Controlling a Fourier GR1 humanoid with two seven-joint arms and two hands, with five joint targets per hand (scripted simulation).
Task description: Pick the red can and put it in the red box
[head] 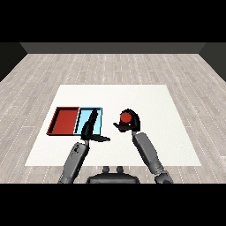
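Observation:
The red can shows its round red top just right of the table's middle, and my right hand is curled round it, the thumb reaching out to the left. To the left lies the red tray, with the light blue tray right beside it. My left hand hovers over the light blue tray's near edge, fingers straight and pointing away from me, thumb sticking out to the right. Nothing is in it.
The white table stretches well beyond the trays to the back and right. Grey wooden floor surrounds it. Both forearms come in from the near edge.

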